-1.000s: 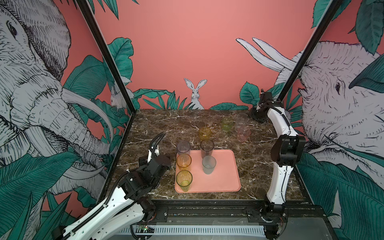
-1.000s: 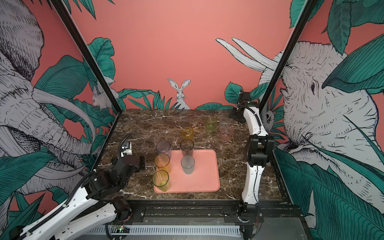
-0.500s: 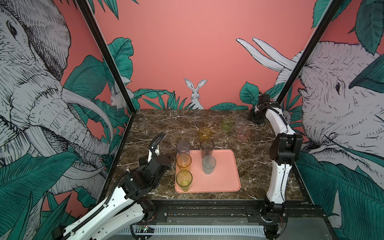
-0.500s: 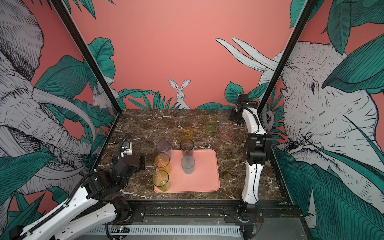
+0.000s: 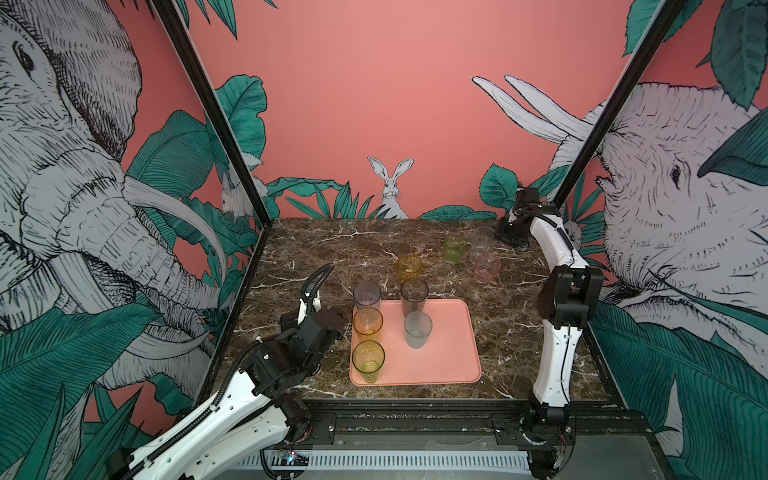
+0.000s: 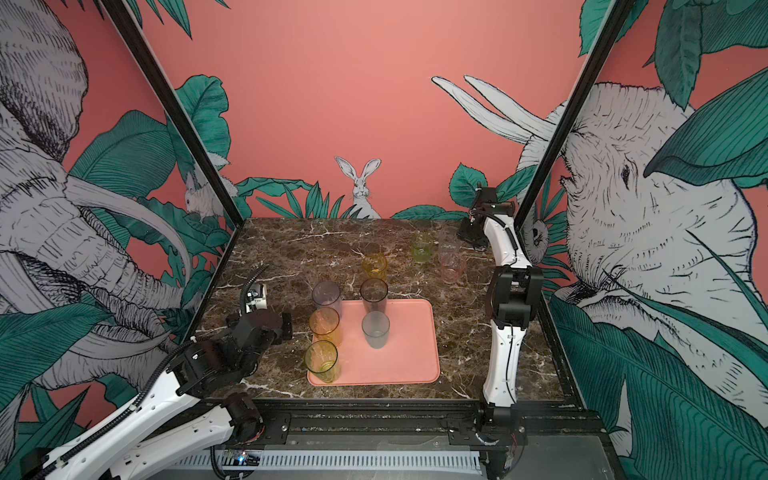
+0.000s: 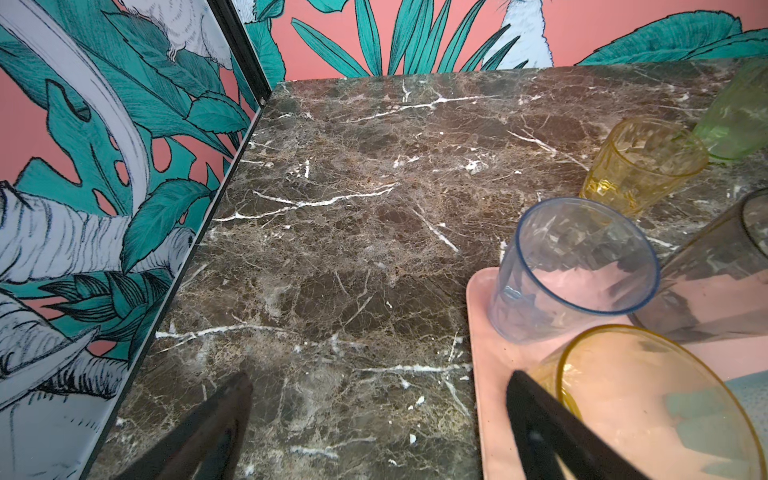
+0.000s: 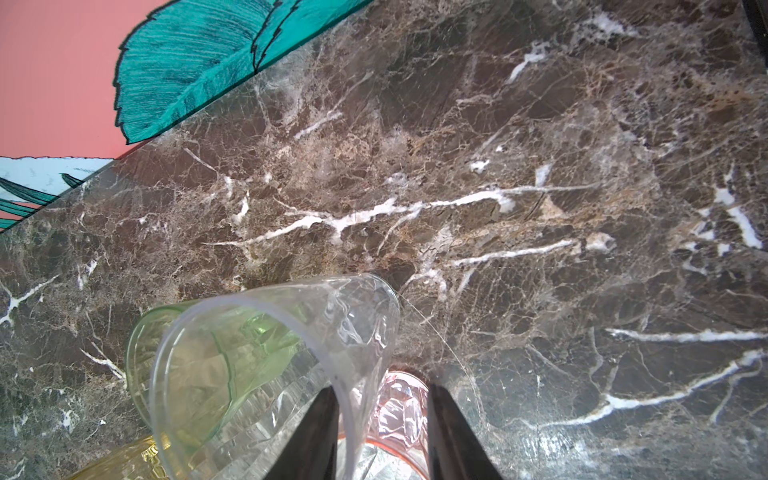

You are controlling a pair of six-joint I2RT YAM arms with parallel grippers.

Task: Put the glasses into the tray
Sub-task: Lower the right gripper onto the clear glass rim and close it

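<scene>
Salmon low-rimmed tray (image 5: 451, 361) bears five upright translucent glasses: pale glass (image 5: 367, 295), tall amber glass (image 5: 368, 323), yellow-green glass (image 5: 368, 360), smoky glass (image 5: 414, 298), frosted glass (image 5: 418, 331). Four stand behind it on the veined marble table (image 5: 316, 249): faceted amber glass (image 5: 410, 267), green glass (image 5: 455, 249), clear glass (image 8: 365, 324), pink glass (image 5: 487, 269). Left claw (image 7: 382, 419): wide, empty, beside tray. Right claw (image 8: 380, 388): narrowed astride clear glass's wall, unclamped.

salmon-pink tray (image 5: 451, 359), white-veined brown marble table (image 5: 316, 249)

Far-right clear glass (image 5: 483, 237) — faint, perhaps too dim to trace, pink glass (image 8: 405, 409) and amber glass (image 8: 120, 462) cut off by the right wrist view's edge.
</scene>
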